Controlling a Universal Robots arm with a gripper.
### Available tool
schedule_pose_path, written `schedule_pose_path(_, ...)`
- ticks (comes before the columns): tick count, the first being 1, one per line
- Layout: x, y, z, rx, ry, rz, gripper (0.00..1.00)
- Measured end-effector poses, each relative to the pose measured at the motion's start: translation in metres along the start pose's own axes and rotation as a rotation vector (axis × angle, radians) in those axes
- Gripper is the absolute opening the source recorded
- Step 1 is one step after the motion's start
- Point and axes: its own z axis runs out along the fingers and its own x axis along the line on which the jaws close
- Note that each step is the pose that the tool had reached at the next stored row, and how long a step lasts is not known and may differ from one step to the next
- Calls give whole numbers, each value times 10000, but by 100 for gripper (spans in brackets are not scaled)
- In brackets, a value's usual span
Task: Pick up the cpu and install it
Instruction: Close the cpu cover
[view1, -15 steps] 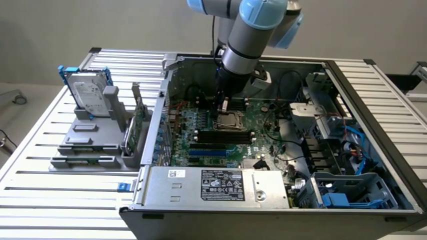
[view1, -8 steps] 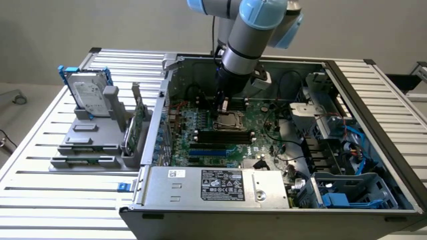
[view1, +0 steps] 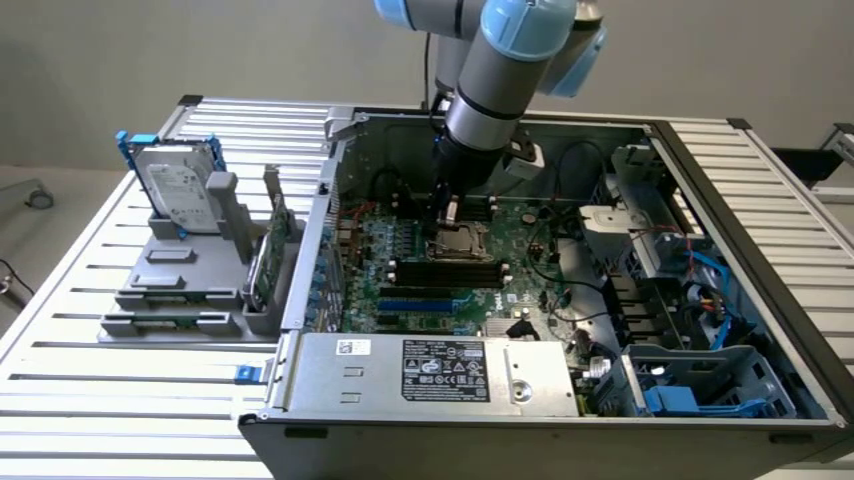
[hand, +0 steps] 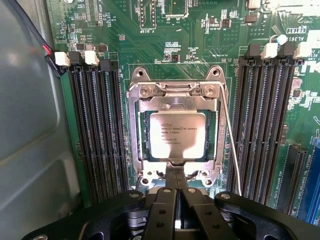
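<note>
Pinched fully together and gripping nothing, my fingers (hand: 170, 181) are hanging over one edge of the socket frame (hand: 134, 145), inside which the cpu (hand: 177, 134) is lying flat, and I am judging it light, rigid, slick-topped and fragile, best held by its side edges.

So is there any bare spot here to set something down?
The slatted table is bare between the grey fixture and its near edge, and along the exterior view's right of the computer case. Inside the case it is crowded: the cpu sits between memory slots, with the shut jaws close above.
</note>
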Motion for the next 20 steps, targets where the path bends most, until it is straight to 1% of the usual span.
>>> schedule_pose_path(7, -9, 15, 70, 12, -22, 5, 11)
schedule_pose_path(9, -12, 14, 72, 16, -40, 10, 11)
schedule_pose_path(10, -11, 14, 73, 17, -40, 10, 11)
schedule_pose_path(12, -12, 12, 65, 17, -41, 11, 11)
schedule_pose_path(15, -4, 9, 42, 0, 1, 2, 11)
schedule_pose_path(17, -1, 5, 20, -7, 12, -3, 11)
schedule_pose_path(20, -2, -2, -9, 1, -2, -1, 11)
